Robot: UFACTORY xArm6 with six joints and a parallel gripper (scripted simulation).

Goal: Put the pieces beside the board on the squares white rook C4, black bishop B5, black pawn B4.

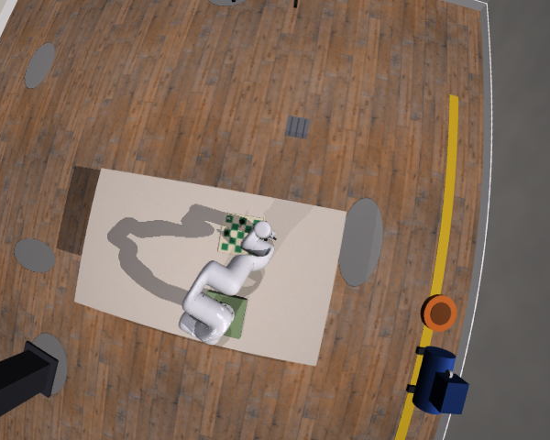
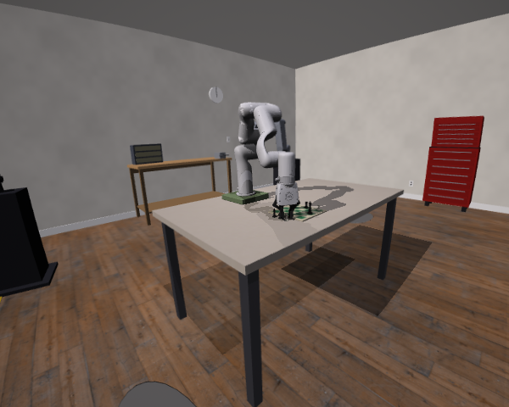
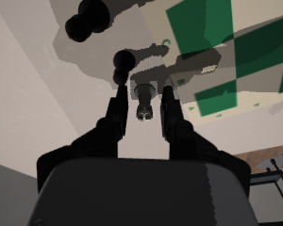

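The white rook (image 3: 144,101) looks grey in the shade and stands upright beside the lettered edge of the board (image 3: 203,24) (image 1: 225,247). My gripper (image 3: 144,96) (image 2: 286,216) is partly open, pointing down, with one finger on each side of the rook and a gap to each. The black pawn (image 3: 124,61) stands just beyond the left fingertip in the wrist view, close to it. The black bishop (image 3: 91,18) stands farther off at the top left. The arm hides part of the board in the top view.
Dark pieces stand on the board, one (image 1: 242,221) near its far edge and one (image 1: 226,232) near its left side; two show in the exterior view, one of them taller (image 2: 310,207). The arm's green base plate (image 1: 237,318) is at the table's near edge.
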